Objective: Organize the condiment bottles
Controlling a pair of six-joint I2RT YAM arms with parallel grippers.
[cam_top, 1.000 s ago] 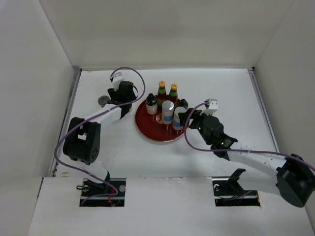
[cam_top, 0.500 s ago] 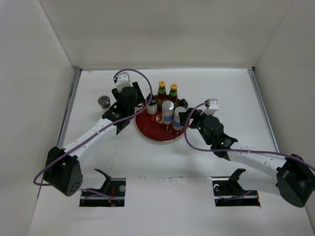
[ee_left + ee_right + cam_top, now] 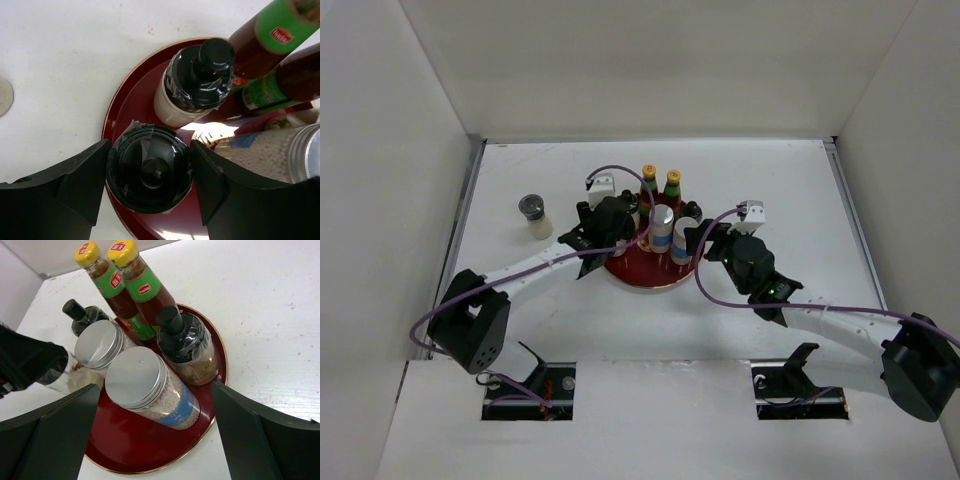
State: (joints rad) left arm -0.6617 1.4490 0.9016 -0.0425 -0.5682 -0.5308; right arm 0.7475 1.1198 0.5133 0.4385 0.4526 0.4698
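Red tray, centre frame, holds most condiment bottles; we judge task nearly done (grey-lidded jar waits upper left on table). Left gripper pinches black-lidded jar at tray edge; right gripper spread, empty.

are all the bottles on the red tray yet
No, a grey-lidded jar stands alone on the table, off to the left of the red tray.
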